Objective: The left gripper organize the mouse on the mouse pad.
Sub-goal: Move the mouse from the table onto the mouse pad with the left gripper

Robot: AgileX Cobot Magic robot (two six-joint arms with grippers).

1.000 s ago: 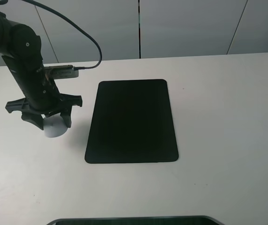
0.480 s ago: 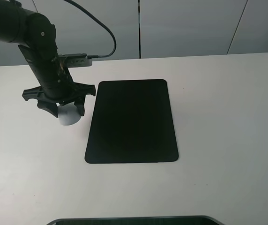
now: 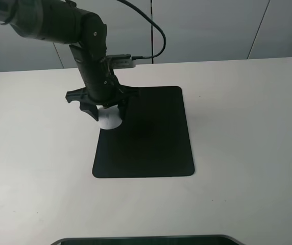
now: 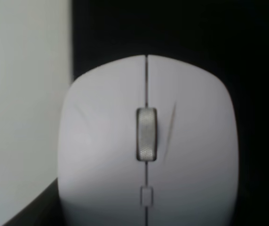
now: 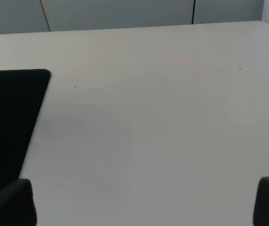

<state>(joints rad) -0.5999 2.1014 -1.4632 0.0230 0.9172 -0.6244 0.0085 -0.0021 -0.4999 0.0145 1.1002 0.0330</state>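
Note:
In the exterior high view my left gripper (image 3: 107,115) is shut on the white mouse (image 3: 110,120), one black finger on each side. The mouse is over the left edge of the black mouse pad (image 3: 151,143), near its far left corner. Whether it touches the surface I cannot tell. The left wrist view is filled by the mouse (image 4: 146,150) with its grey scroll wheel (image 4: 146,134), black mouse pad (image 4: 191,33) beyond it and white table beside it. My right gripper (image 5: 139,205) stands open over bare table, showing only its fingertips (image 5: 7,202). One pad corner (image 5: 12,117) shows there.
The white table (image 3: 243,117) spreads around the pad on every side. A black cable (image 3: 153,35) loops off the left arm toward the back wall. A dark edge (image 3: 146,240) runs along the table's front.
My left gripper has carried the mouse to the right and slightly toward the back, from the bare table left of the pad to over the pad's left edge.

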